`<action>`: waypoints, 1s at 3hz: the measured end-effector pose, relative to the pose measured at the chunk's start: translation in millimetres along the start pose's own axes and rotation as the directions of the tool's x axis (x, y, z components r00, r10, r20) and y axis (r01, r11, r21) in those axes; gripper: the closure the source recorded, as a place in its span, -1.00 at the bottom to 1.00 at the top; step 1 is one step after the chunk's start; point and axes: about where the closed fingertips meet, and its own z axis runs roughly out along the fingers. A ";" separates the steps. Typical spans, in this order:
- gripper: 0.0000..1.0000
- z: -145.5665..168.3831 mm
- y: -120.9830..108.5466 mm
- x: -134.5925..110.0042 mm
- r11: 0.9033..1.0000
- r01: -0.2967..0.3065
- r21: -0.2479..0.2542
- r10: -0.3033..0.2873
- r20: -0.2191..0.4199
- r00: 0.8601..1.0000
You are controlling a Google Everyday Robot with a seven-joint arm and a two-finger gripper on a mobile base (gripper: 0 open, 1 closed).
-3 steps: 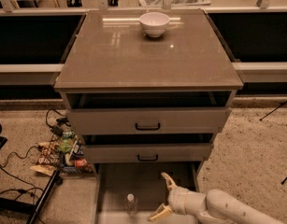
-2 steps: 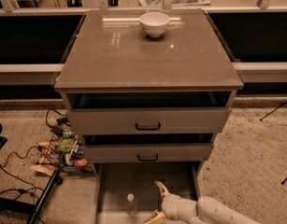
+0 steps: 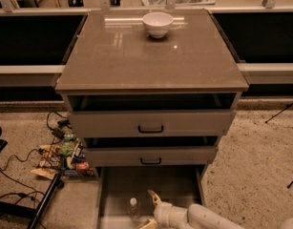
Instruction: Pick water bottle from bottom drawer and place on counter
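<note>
Spread hand (image 3: pixel 150 210) (lower finger cropped) beside water bottle (image 3: pixel 133 205)

The one camera is looking down from high in front of the cabinet, facing its drawer fronts from a middling distance. It is taking in the whole counter (image 3: pixel 151 61) in the upper half, while the bottom drawer (image 3: pixel 179 185) is running off the lower edge. There the gripper (image 3: pixel 146 209) is showing over the drawer floor, fingers spread.
</note>
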 end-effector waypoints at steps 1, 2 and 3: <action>-0.95 32.7 -3.9 8.0 0.999 -0.031 -0.019 0.031 0.041 0.999; -0.80 51.5 -3.8 13.8 0.998 -0.053 -0.033 0.055 0.072 0.996; -0.44 66.7 -3.9 17.1 0.996 -0.069 -0.049 0.074 0.098 0.992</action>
